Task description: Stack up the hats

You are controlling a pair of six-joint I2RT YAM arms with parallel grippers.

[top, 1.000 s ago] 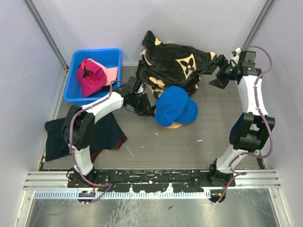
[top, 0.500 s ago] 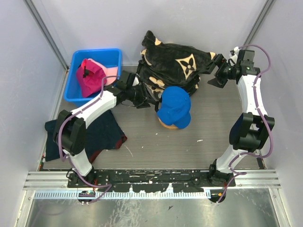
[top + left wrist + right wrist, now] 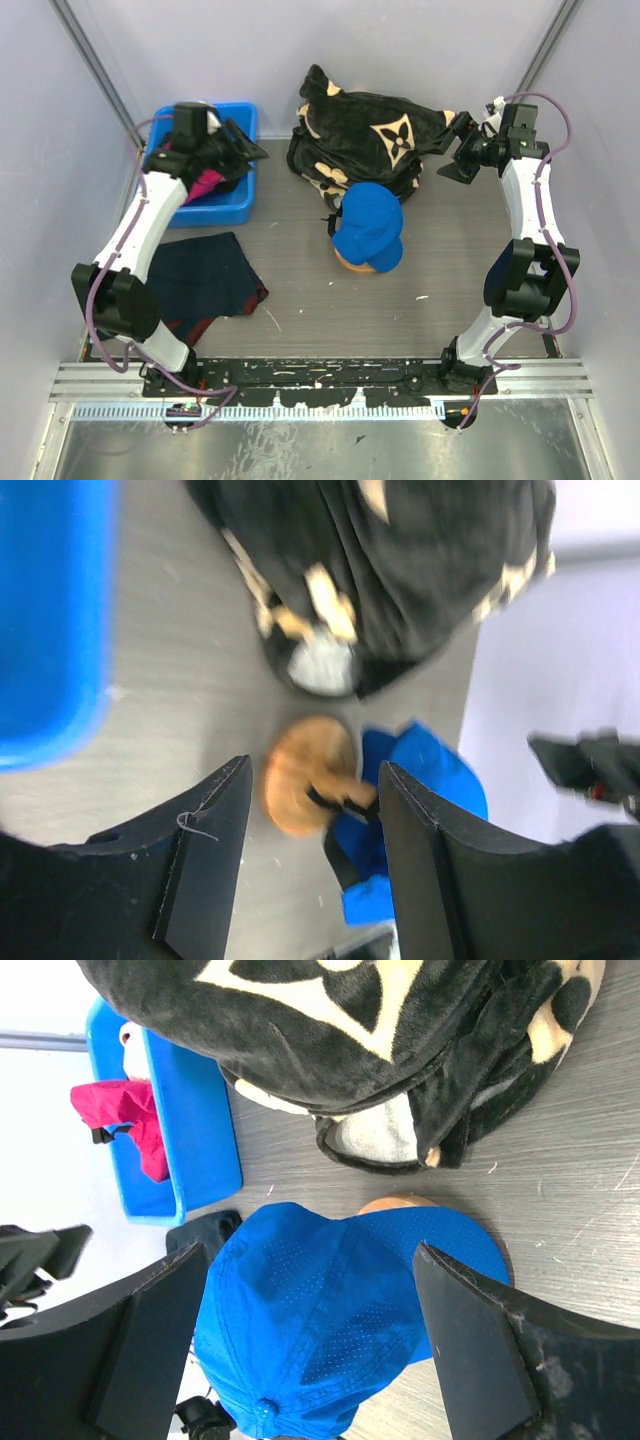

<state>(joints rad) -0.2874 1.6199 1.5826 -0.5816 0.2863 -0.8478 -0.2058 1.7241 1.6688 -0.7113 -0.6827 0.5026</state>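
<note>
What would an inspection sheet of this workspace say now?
Surface: grey table, few white specks.
Job's things: blue cap sits on tan round stand; magenta cap lies in blue bin; no other cap clearly seen.
Clutter: black plush bundle with tan flower marks; dark navy cloth, flat.
Grippers: left gripper above the bin, fingers apart, empty; right gripper beside the bundle, fingers apart, empty.
Cables: purple cables run along both arms.
Surroundings: pale walls; nothing else seen.

Plush bundle (image 3: 368,132) stands close behind the blue cap (image 3: 368,228); bare table (image 3: 455,255) flanks it.
</note>
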